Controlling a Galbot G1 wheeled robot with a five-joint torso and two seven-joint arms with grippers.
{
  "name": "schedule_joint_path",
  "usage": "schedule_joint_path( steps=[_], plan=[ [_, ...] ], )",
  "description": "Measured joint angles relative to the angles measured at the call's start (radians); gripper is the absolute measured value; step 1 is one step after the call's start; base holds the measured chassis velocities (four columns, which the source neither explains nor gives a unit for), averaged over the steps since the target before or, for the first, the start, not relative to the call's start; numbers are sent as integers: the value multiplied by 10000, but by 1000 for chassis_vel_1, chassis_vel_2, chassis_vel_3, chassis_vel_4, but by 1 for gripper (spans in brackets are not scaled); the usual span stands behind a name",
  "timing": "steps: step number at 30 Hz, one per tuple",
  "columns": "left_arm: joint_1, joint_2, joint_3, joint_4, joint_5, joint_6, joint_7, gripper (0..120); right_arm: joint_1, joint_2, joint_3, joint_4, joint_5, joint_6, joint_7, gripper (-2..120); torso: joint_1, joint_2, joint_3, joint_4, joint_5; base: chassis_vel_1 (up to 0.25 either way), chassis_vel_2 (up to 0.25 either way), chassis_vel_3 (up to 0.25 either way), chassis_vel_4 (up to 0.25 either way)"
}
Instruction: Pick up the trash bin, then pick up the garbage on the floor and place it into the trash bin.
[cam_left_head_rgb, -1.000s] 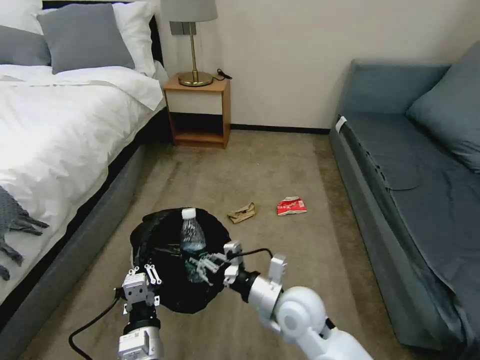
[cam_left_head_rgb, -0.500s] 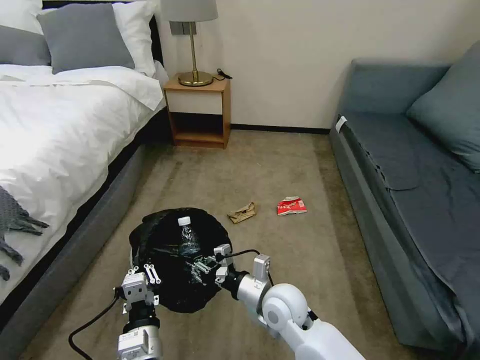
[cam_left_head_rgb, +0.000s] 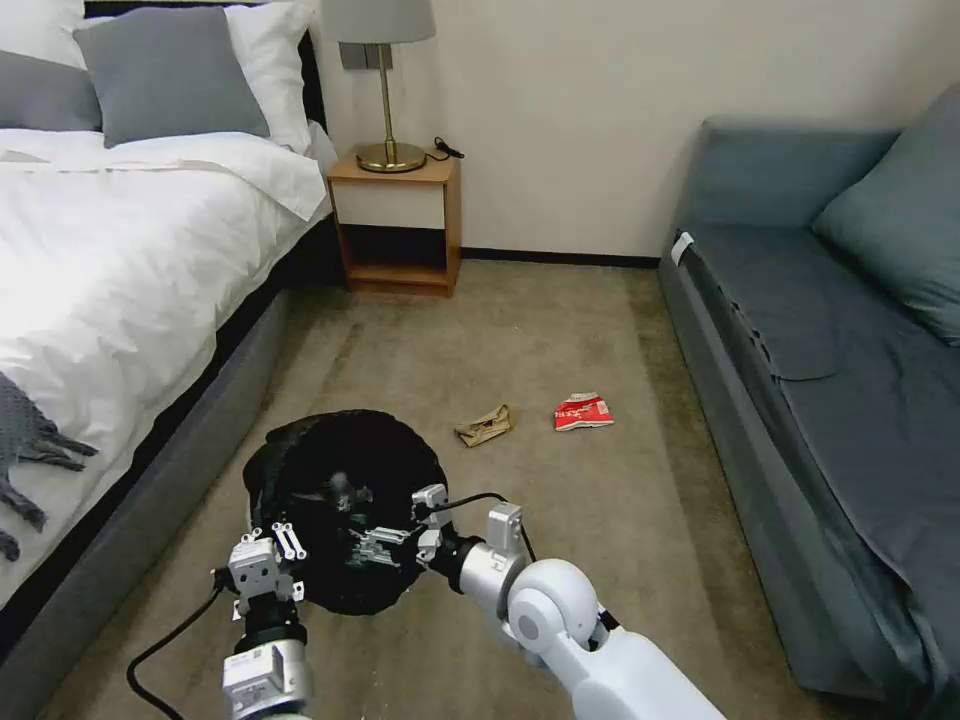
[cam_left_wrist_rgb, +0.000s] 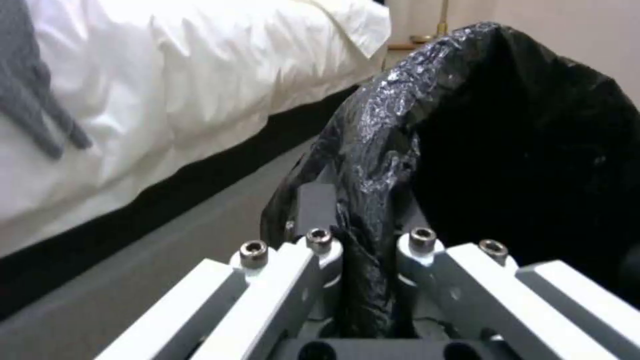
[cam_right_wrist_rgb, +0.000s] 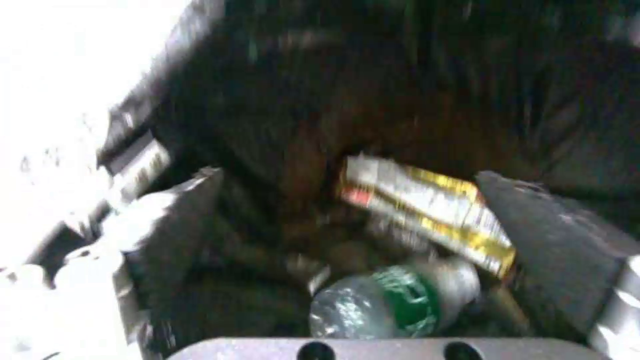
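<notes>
Right wrist view: bottle (cam_right_wrist_rgb: 393, 305) lying in the bin (cam_left_head_rgb: 340, 470).
Right gripper (cam_left_head_rgb: 385, 545) jaws hanging open, empty, above it; left gripper (cam_left_wrist_rgb: 367, 280) jaws pinching the bin's rim.

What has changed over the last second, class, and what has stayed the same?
The right gripper let go of the bottle, which dropped into the bin beside a yellow wrapper; the gripper moved slightly lower. The left gripper stays clamped on the bin's rim. The paper scrap and red packet remain on the carpet.
</notes>
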Motion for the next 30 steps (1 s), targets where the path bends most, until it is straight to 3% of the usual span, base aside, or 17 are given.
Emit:
schedule_joint_path(
  steps=[11, 30],
  plan=[
    [-30, -383, -341, 135, -328, -96, -85, 4, -170, -69, 1638, 596, 140, 647, 37, 100, 0, 0, 0, -1, 1, 0, 0, 0, 0],
    [58, -355, -610, 13, -269, -96, -67, 4, -1165, -489, 4188, -211, -868, 1407, 1870, 100, 0, 0, 0, -1, 2, 0, 0, 0, 0]
  ],
)
